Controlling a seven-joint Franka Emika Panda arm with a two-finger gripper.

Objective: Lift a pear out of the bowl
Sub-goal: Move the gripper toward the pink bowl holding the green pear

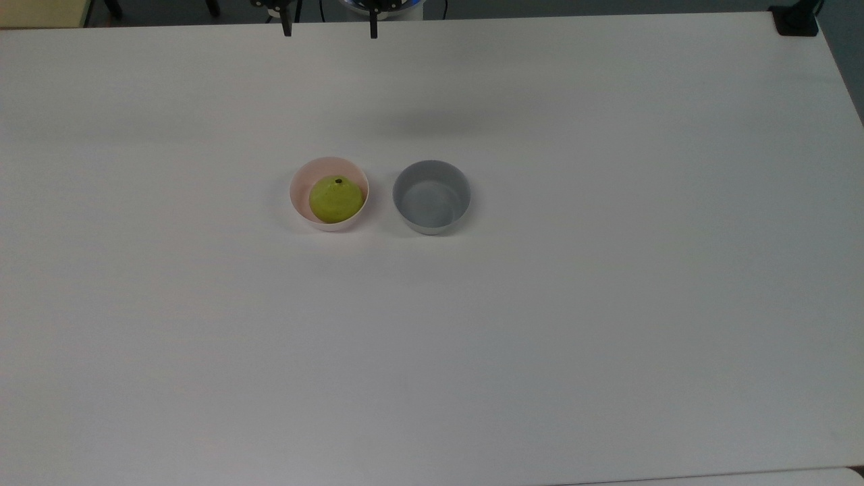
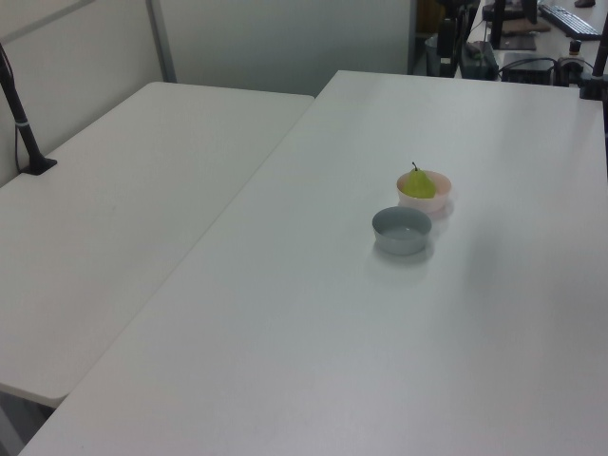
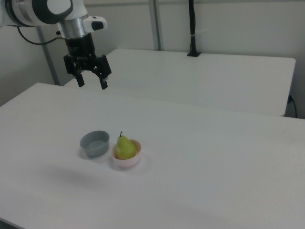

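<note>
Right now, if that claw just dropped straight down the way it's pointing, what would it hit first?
Probably bare table. The open gripper hangs high, pointing down, and seems set back from the grey bowl and the pear in its pink bowl, though depth is uncertain.

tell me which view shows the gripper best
The right view: the whole gripper hangs high above the table, fingers spread open, with the arm behind it. In the top view, just two dark finger tips poke in at the upper edge.
</note>
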